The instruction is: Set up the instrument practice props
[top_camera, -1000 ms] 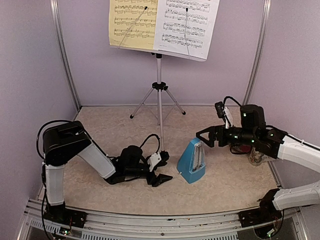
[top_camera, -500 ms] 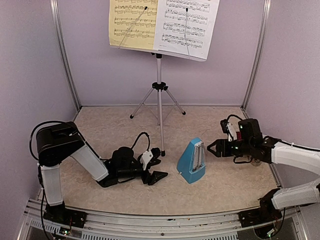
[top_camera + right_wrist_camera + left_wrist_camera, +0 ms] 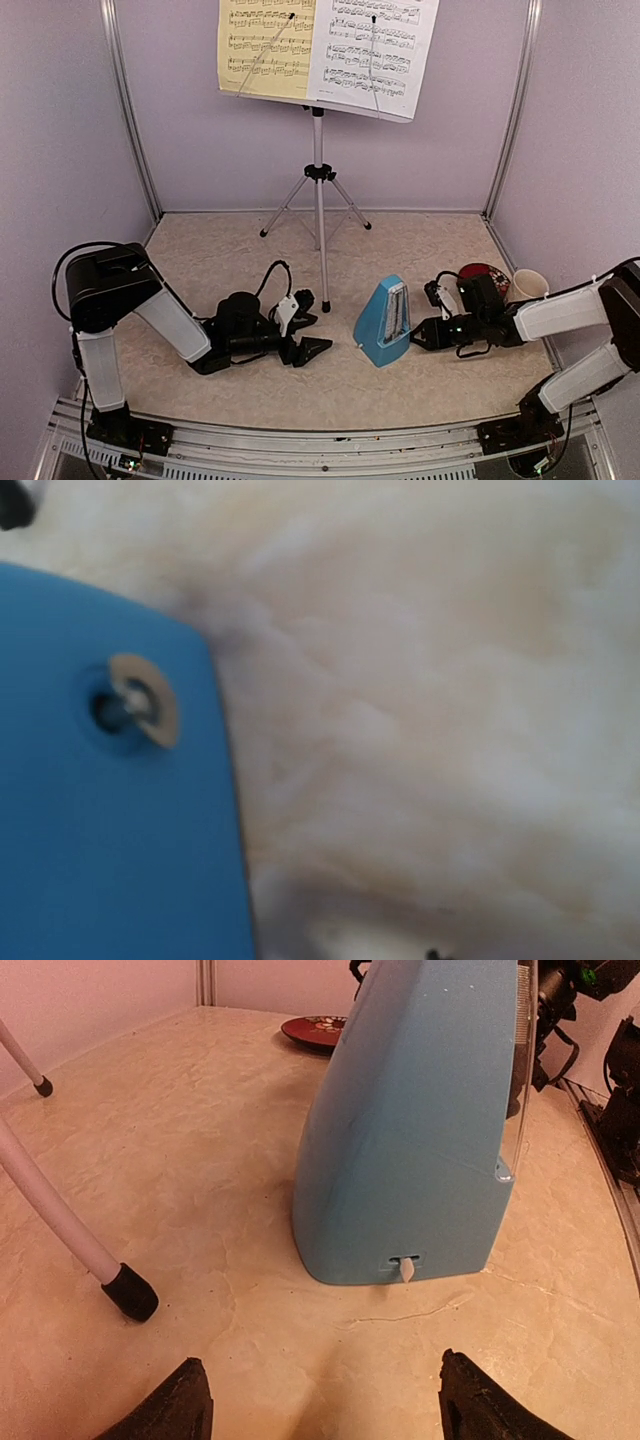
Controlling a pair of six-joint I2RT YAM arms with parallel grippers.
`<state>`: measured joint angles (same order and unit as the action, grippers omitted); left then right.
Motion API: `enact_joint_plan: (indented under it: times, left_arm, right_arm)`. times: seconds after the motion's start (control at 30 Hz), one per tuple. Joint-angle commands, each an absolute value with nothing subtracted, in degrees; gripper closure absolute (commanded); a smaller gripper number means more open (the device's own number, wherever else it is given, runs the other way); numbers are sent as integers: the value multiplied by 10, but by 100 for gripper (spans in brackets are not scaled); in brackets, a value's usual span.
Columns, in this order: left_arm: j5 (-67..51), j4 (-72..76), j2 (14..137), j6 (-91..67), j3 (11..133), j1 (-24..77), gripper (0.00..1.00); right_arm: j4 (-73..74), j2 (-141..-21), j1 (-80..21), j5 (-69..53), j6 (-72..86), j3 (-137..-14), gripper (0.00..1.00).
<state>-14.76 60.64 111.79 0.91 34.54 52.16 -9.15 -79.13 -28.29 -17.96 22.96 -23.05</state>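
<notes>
Blur softens the right wrist view, where the picture's left edge crops the metronome (image 3: 100, 780).

Left fingers (image 3: 182, 1406) low and spread wide, right fingers (image 3: 420, 338) low, pointing left

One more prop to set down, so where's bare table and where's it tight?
Bare: back left corner beside the music stand, the stretch between its legs and the red disc, the front strip before the metronome. Crowded: the metronome between left gripper and right gripper, and near the mug.
</notes>
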Motion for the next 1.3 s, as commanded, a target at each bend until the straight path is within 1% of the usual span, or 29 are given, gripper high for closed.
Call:
enact_joint_plan:
  times: [0.0,0.13,0.3,0.47,0.57,0.73,0.83,0.93,1.03,1.13,1.27]
  left_arm:
    - [-148,638,1089,-8,326,516,24]
    - [-143,650,1071,-18,310,514,24]
    - [-141,652,1054,-23,300,513,23]
    - [-144,649,1040,-28,293,514,21]
    - [-147,644,1033,-28,291,515,18]
    - [-144,634,1027,-21,294,523,14]
    - [-143,634,1029,-17,296,532,13]
    - [-145,634,1036,-3,304,548,12]
    - [-106,631,1041,7,315,576,2]
    - [-45,655,1042,-29,317,615,1]
    - [129,632,1041,-81,347,681,1]
  right_arm:
    - [-169,-818,-314,-225,213,-219,58]
    - [-195,-836,-357,-250,210,-221,59]
    - [-232,-853,-409,-272,219,-220,58]
    - [-248,-869,-468,-275,226,-247,56]
    - [-258,-843,-470,-266,229,-235,56]
    - [-199,-785,-452,-205,201,-210,51]
    - [-202,-758,-425,-207,191,-189,48]
    - [-226,-737,-386,-233,170,-174,45]
    - [-266,-733,-351,-281,165,-160,41]
    - [-290,-739,-341,-309,169,-158,40]
    - [-303,-749,-341,-313,174,-159,40]
